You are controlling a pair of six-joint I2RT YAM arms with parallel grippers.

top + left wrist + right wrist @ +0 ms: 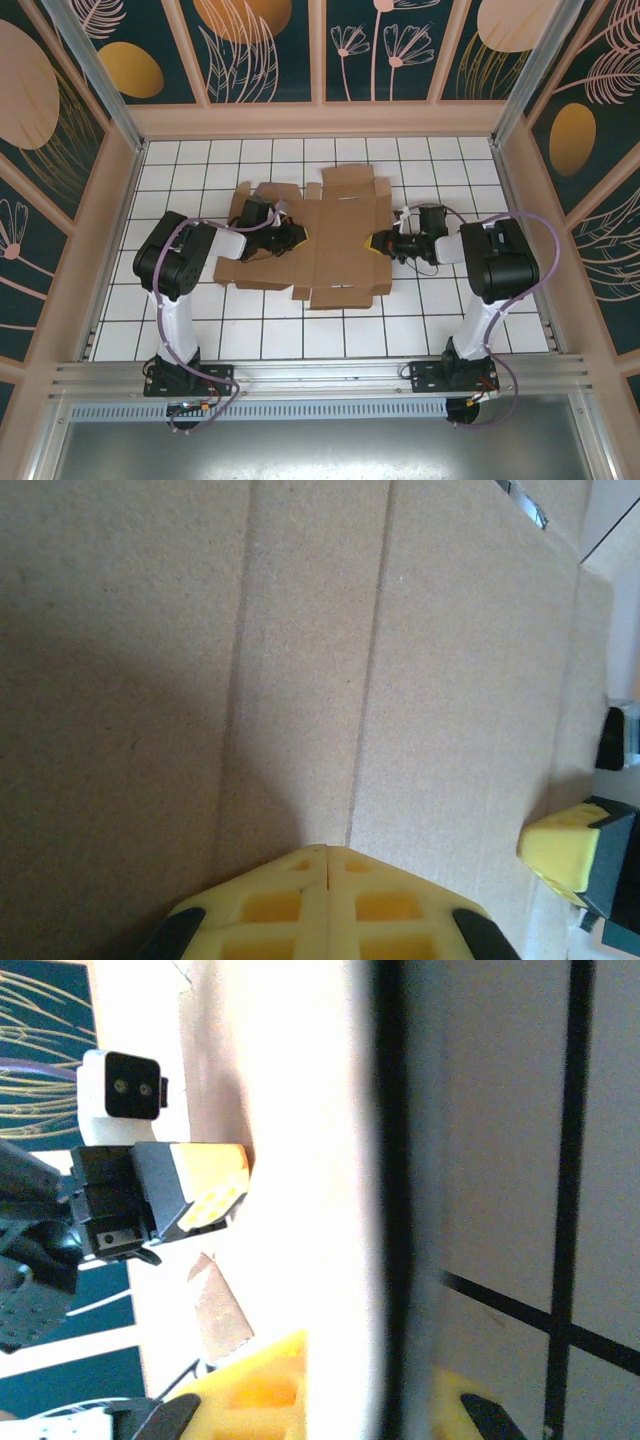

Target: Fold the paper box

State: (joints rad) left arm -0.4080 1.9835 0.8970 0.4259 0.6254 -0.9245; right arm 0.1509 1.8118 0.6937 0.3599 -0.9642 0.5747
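Lying flat and unfolded on the white-tiled counter (pixel 300 335), the paper box (pixel 340 225) sits in the middle, between the two arms. The left pincer (pixel 328 852) points down onto the cardboard left of centre, its yellow fingers (pixel 270 905) pressed together with nothing between them, the tips at the near end of a crease line (pixel 365 680). The right pincer (pixel 377 242) reaches the box's right edge, and its jaws are clamped on that cardboard edge.

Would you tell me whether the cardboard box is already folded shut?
No, the cardboard box lies opened out on the white tiles.
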